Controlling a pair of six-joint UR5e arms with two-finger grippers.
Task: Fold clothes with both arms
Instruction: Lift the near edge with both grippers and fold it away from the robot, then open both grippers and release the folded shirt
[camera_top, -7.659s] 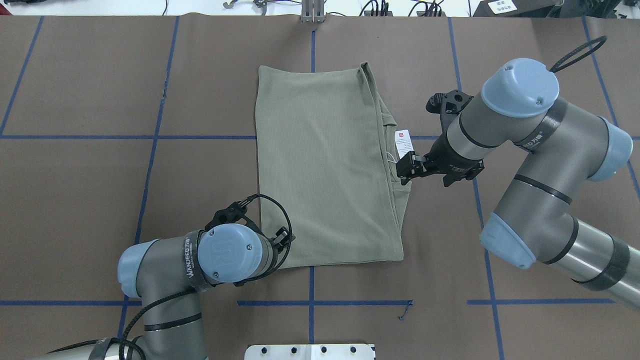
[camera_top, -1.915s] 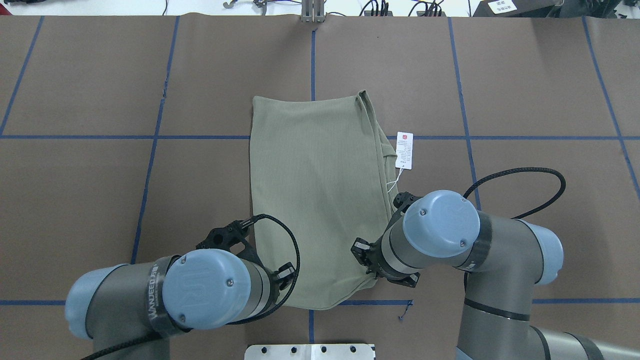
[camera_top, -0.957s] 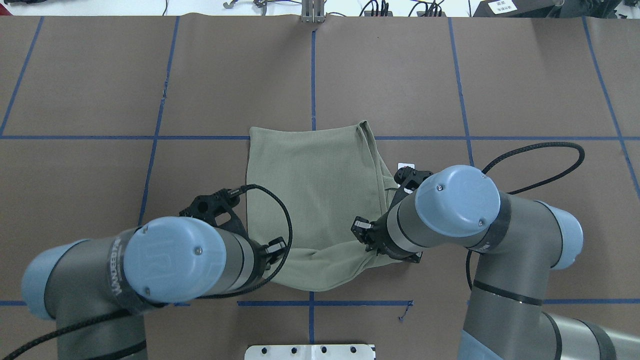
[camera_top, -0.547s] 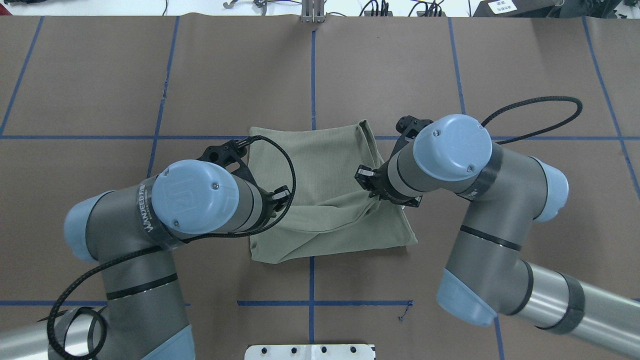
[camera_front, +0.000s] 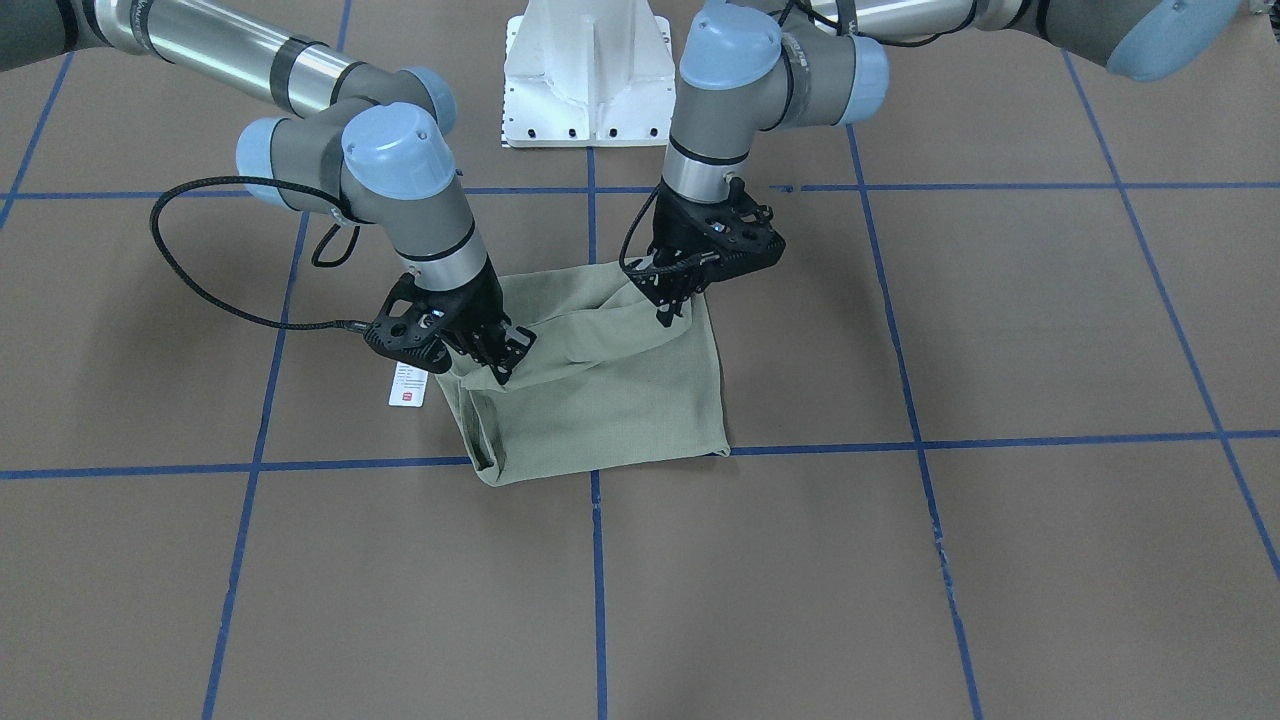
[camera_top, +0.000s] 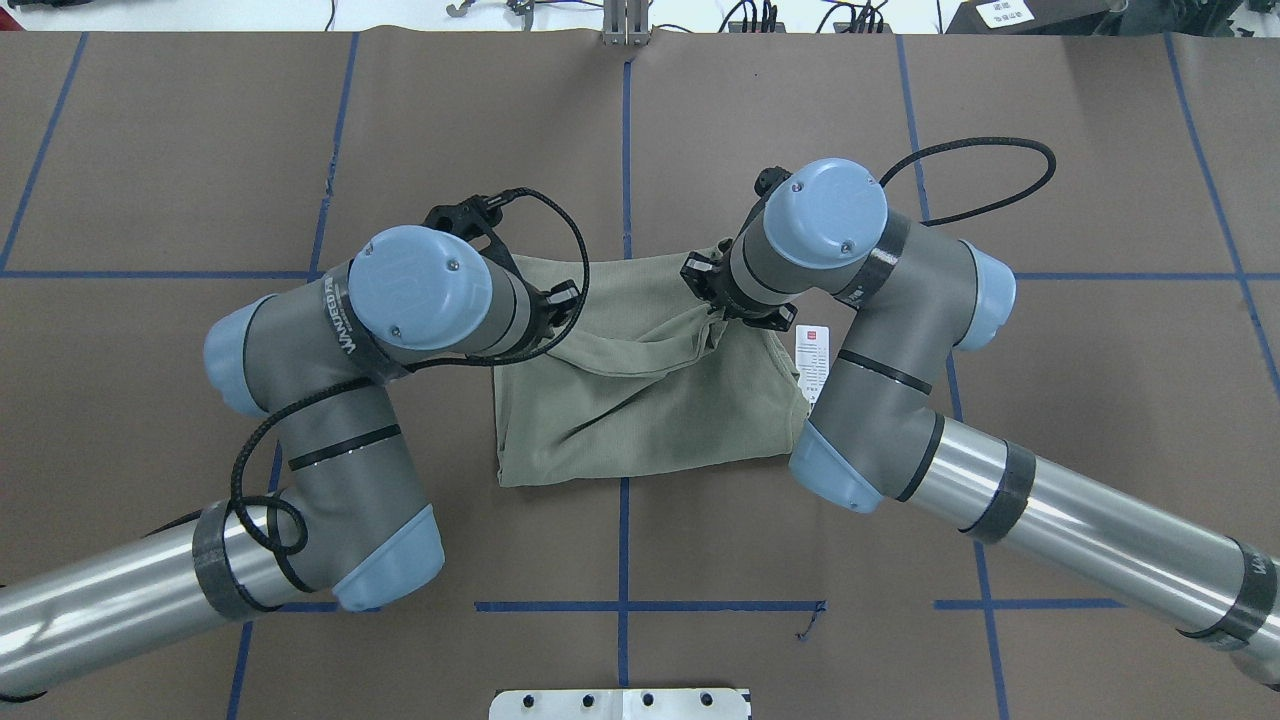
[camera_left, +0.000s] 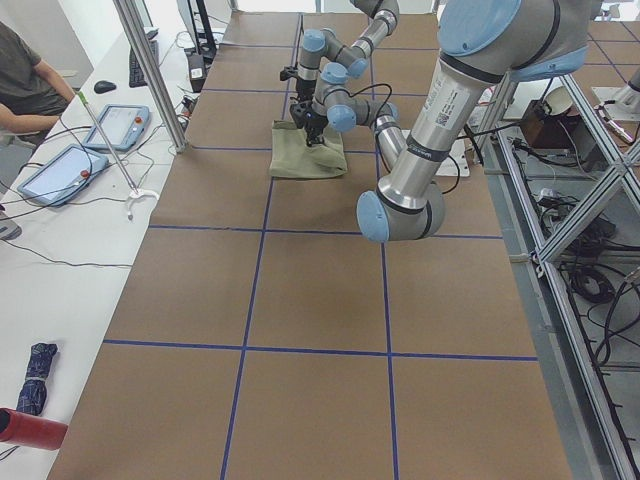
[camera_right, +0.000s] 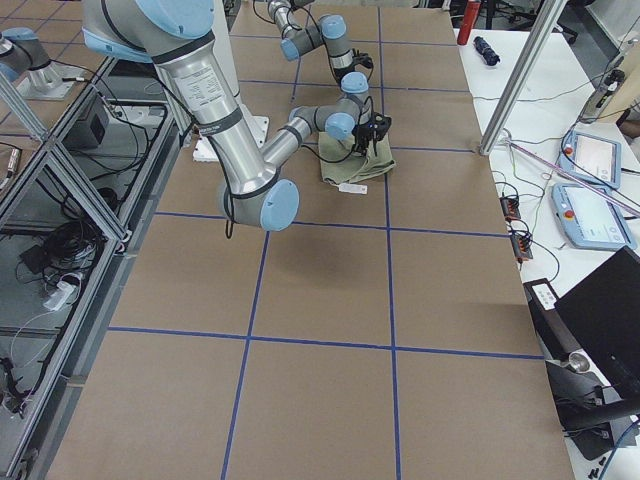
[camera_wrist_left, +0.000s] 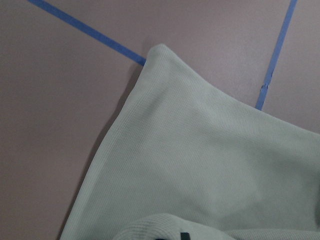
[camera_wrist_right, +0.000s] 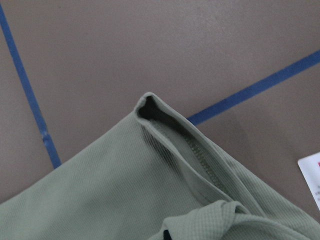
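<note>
Shirt (camera_top: 640, 420) mid-fold: left fingers (camera_front: 668, 306) and right fingers (camera_front: 497, 366) are each clamped on a corner of its raised edge, which sags between them above the lower layer lying flat on the table (camera_top: 150, 150). The tag (camera_top: 812, 355) lies just beside the right fingers. The shirt looks already narrowed to a rectangle, and the cross fold appears about half done. What seems left is to lay the held edge down onto the lower layer, let go and smooth the cloth.
</note>
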